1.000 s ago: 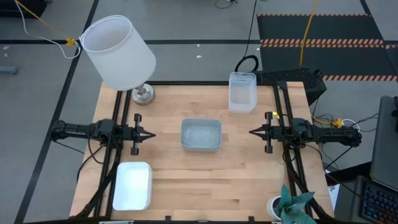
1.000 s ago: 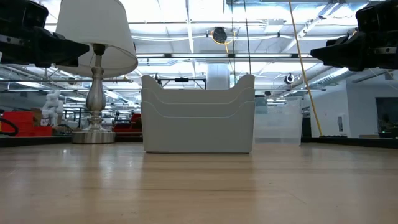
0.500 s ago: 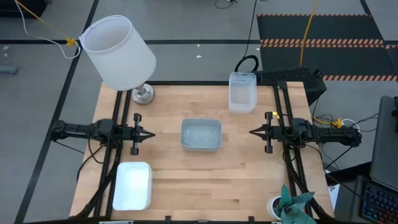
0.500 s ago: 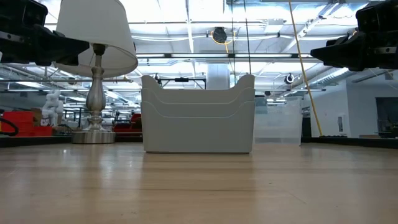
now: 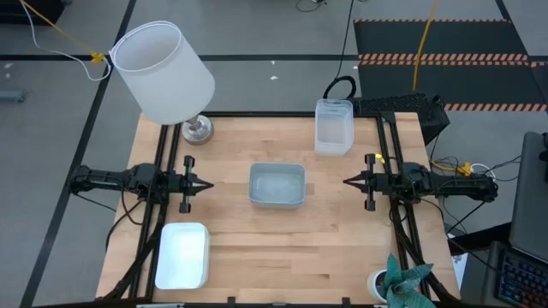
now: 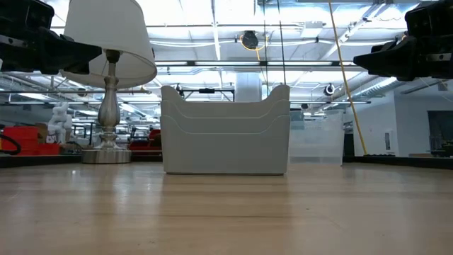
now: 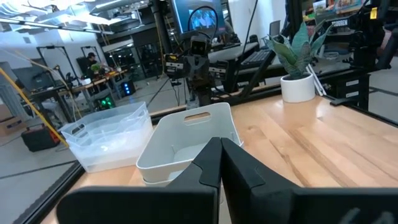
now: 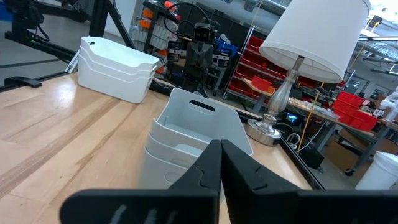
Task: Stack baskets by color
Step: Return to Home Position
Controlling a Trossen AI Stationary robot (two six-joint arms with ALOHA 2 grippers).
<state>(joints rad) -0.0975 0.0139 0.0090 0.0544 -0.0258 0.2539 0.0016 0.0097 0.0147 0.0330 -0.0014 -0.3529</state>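
Nesting grey baskets (image 5: 276, 185); tiers plain at table height

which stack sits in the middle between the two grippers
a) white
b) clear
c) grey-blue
C: in the high view the grey-blue stack lies midway between the left gripper and the right gripper, while the white stack and the clear stack sit off toward opposite corners.
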